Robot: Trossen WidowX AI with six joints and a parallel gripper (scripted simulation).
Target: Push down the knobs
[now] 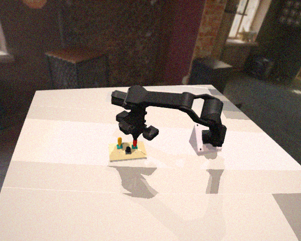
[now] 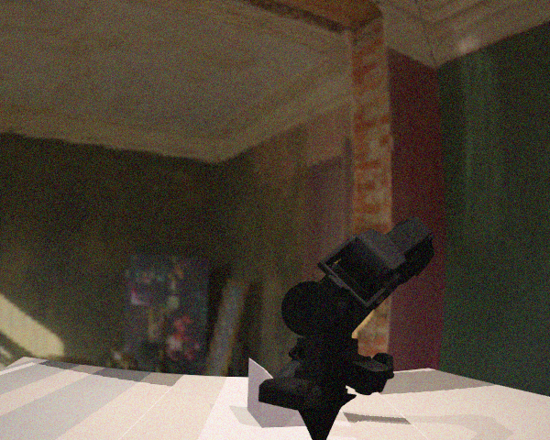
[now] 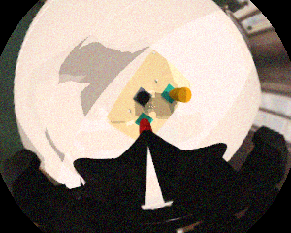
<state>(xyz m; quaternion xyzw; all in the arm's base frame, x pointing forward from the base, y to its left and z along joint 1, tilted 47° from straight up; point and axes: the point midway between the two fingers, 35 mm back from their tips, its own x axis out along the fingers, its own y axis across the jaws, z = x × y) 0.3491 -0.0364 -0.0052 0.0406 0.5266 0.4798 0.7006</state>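
A pale yellow circuit board stands low on the table. On it a red knob stands upright over a teal potentiometer. A taller-looking orange knob stands over a second teal potentiometer. A short black part sits between them. My gripper is shut with nothing between its fingers, its tips at the top of the red knob; they appear to touch it. The exact gap under each knob is too small to tell.
A pale lilac wedge-shaped block with dark dots stands on the table by the arm's base, right of the board in the top view. The arm spans above the table between them. Shadows lie in front of the board.
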